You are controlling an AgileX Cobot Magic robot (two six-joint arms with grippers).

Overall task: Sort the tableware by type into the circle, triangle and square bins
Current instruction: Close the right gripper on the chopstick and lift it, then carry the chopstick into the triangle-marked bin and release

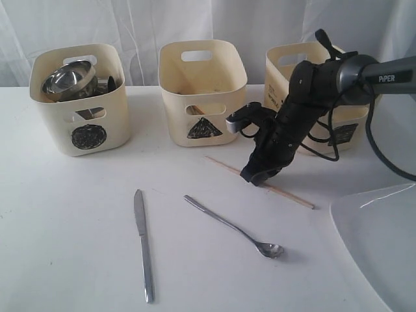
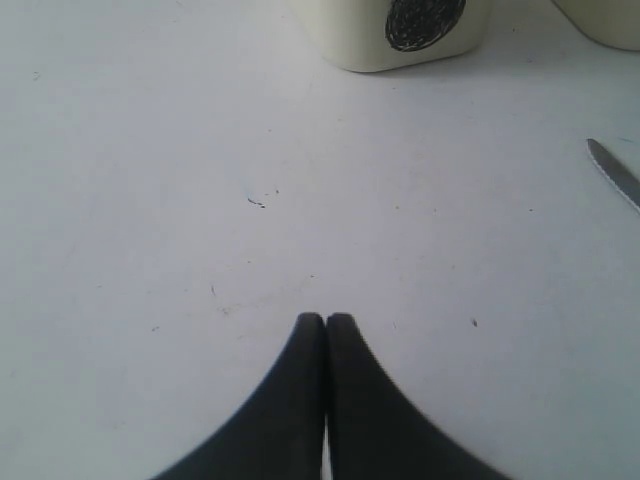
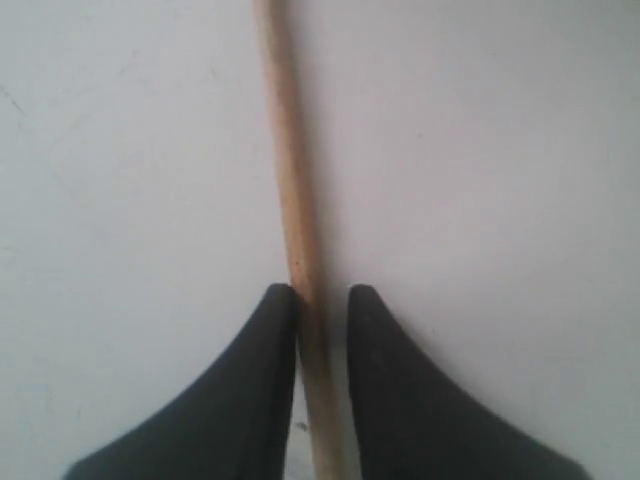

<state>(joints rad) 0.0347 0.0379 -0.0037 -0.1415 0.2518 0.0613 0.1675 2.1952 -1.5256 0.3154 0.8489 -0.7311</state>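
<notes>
A wooden chopstick (image 1: 292, 195) lies on the white table, in front of the triangle bin (image 1: 203, 78) and the square bin (image 1: 286, 71). My right gripper (image 1: 255, 179) is down at it and open only narrowly. In the right wrist view the chopstick (image 3: 285, 150) runs between the fingers of my right gripper (image 3: 320, 292). It touches one finger and a thin gap shows at the other. Steel vessels (image 1: 65, 79) fill the circle bin (image 1: 84, 117). A knife (image 1: 144, 247) and a spoon (image 1: 231, 224) lie nearer the front. My left gripper (image 2: 326, 318) is shut and empty above bare table.
The large white square plate (image 1: 383, 240) sits at the front right corner. In the left wrist view the circle bin (image 2: 400, 30) is ahead and the knife tip (image 2: 615, 175) is off to one side. The right arm hides part of the square bin's front.
</notes>
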